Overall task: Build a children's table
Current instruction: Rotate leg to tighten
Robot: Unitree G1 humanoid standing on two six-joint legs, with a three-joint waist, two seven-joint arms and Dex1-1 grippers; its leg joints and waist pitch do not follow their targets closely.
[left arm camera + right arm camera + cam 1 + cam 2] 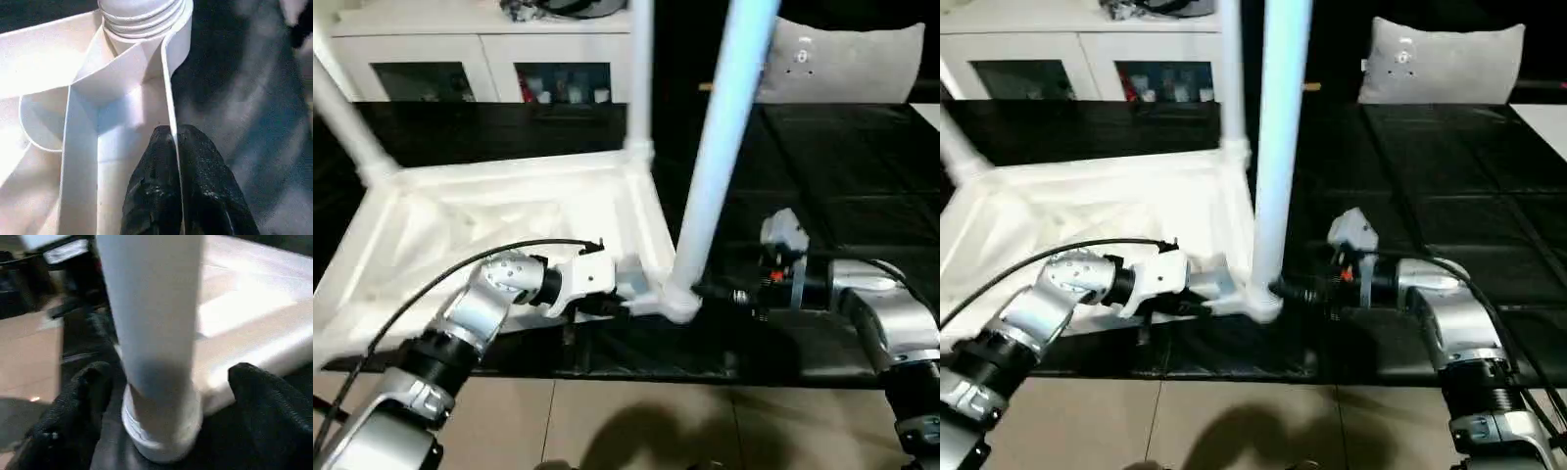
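The children's table lies upside down on the black mat, its ribbed white top (489,225) facing up. Three white legs stand in its corner sockets: far left (347,122), far right (641,69) and near right (720,157). My left gripper (631,294) is shut on the top's thin rim beside the near right socket (677,302); its black fingers (151,186) pinch that rim wall just below the leg's threaded end (142,14). My right gripper (700,291) is open at the base of the near right leg (151,308). Its fingers (73,406) stand on either side, clear of the leg.
A white cabinet with glass doors (480,64) stands behind the mat, and a grey cushion (847,59) lies at the back right. The black mat (842,166) stretches to the right. Tan floor (636,421) runs along its near edge. A black cable (440,279) arcs over my left forearm.
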